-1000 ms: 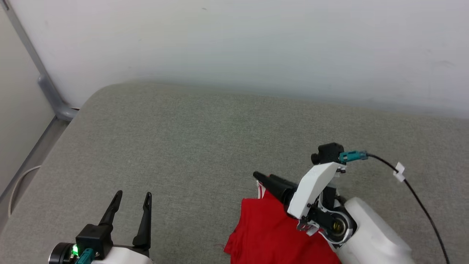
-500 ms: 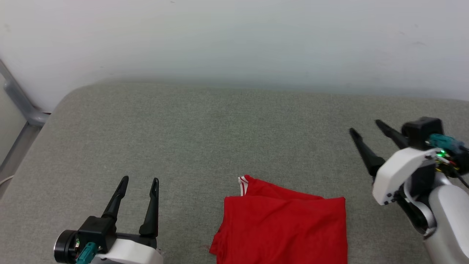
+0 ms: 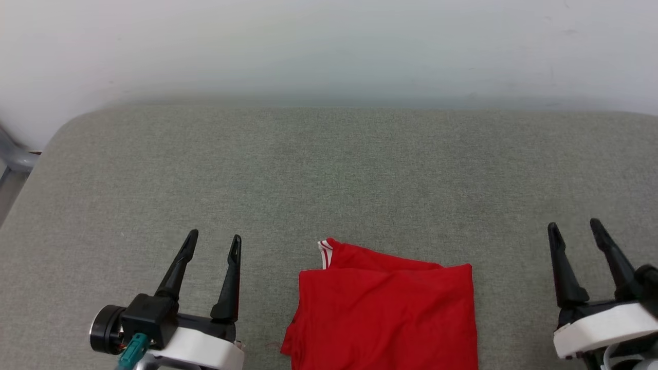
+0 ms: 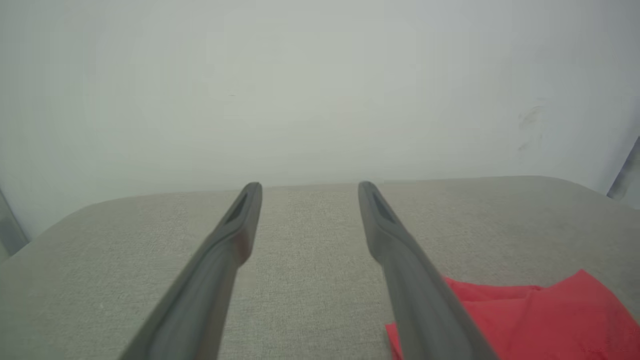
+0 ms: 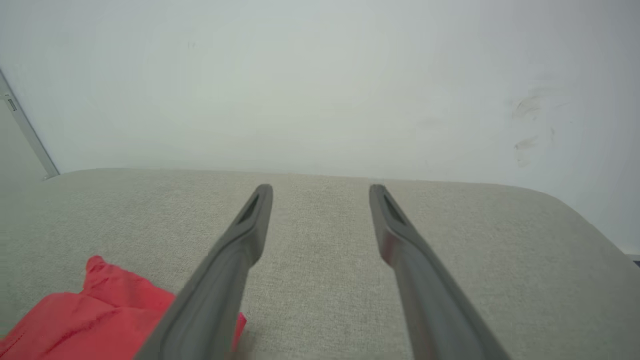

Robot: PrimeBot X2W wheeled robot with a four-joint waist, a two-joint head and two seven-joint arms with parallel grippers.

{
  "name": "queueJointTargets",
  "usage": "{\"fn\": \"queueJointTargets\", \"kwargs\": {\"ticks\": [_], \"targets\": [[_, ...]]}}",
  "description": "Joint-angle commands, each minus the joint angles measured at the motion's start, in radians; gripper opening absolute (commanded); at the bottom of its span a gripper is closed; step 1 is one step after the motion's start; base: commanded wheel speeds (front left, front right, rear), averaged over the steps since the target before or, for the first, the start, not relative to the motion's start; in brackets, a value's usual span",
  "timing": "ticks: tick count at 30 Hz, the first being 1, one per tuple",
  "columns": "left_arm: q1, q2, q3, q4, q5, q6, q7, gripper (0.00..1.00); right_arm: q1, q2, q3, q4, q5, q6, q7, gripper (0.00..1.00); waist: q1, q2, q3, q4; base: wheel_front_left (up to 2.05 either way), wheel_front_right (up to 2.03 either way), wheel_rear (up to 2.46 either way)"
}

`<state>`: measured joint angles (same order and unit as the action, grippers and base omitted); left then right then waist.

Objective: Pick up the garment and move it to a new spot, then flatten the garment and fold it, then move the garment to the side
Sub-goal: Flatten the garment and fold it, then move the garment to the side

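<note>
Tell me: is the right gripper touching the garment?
No, the right gripper stands open, apart from the folded garment, with bare cushion between.

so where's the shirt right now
In the head view the shirt lies folded on the grey surface at bottom centre, between the left gripper and right gripper, touching neither.

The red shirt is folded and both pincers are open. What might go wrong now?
The folded red T-shirt has loose layers, with striped trim poking out at its far left corner. A pincer that pinches just the top layer might pull the fold open. The left pincer and right pincer stand open on either side, not touching it; dragging it across the grey fabric surface with one pincer could bunch it up.
</note>
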<state>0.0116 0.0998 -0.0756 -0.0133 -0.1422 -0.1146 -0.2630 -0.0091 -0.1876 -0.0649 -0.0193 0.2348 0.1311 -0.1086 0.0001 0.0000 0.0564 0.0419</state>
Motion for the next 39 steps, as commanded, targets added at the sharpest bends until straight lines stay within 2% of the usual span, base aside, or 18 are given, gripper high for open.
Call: {"fn": "queueJointTargets", "kwargs": {"ticks": [1,5,8,13,16,20,26,28,32,36,39], "targets": [[0.004,0.000,-0.001,0.002,0.009,-0.002,-0.002,1.00,0.019,0.014,-0.005,0.002,-0.011,-0.001,-0.012,1.00,-0.0001,0.0000,-0.001,-0.004,0.00,0.00,0.00],[0.022,-0.004,-0.003,0.006,0.024,-0.008,-0.002,1.00,0.048,0.062,-0.002,0.017,-0.022,-0.001,-0.043,1.00,-0.0001,0.0000,-0.003,-0.012,0.00,0.00,0.00],[0.025,-0.008,0.000,0.007,0.033,-0.008,-0.002,1.00,0.056,0.074,0.011,0.029,-0.041,-0.001,-0.052,1.00,-0.0001,0.0000,-0.005,-0.015,0.00,0.00,0.00],[0.018,-0.017,0.002,0.005,0.042,-0.012,-0.002,1.00,0.054,0.072,0.014,0.044,-0.053,-0.001,-0.035,1.00,-0.0001,0.0000,-0.007,-0.011,0.00,0.00,0.00],[0.012,-0.019,0.003,0.004,0.046,-0.013,-0.002,1.00,0.050,0.057,0.026,0.038,-0.040,-0.001,0.014,1.00,-0.0001,0.0000,-0.002,-0.005,0.00,0.00,0.00],[0.006,-0.022,0.004,0.003,0.048,-0.014,-0.002,1.00,0.048,0.041,0.064,0.015,0.012,-0.001,0.160,1.00,-0.0001,0.0000,0.011,0.005,0.00,0.00,0.00],[-0.001,-0.026,-0.003,0.008,0.053,-0.014,-0.002,1.00,0.050,0.003,0.136,-0.053,0.119,-0.001,0.521,1.00,-0.0001,0.0000,0.040,0.023,0.00,0.00,0.00],[-0.006,-0.024,-0.008,0.012,0.054,-0.015,-0.002,1.00,0.044,0.008,0.132,-0.076,0.154,-0.001,0.633,1.00,-0.0001,0.0000,0.054,0.030,0.00,0.00,0.00],[-0.029,-0.018,-0.020,0.013,0.058,-0.015,-0.002,1.00,0.027,0.014,0.118,-0.094,0.143,-0.001,0.832,1.00,-0.0001,0.0000,0.083,0.051,0.00,0.00,0.00],[-0.049,-0.019,-0.033,0.017,0.057,-0.015,-0.002,1.00,0.003,0.047,0.099,-0.083,0.119,-0.001,0.949,1.00,-0.0001,0.0000,0.112,0.077,0.00,0.00,0.00],[-0.064,-0.019,-0.048,0.023,0.059,-0.016,-0.002,1.00,-0.015,0.058,0.103,-0.065,0.116,-0.001,0.979,1.00,-0.0001,0.0000,0.129,0.100,0.00,0.00,0.00]]}}
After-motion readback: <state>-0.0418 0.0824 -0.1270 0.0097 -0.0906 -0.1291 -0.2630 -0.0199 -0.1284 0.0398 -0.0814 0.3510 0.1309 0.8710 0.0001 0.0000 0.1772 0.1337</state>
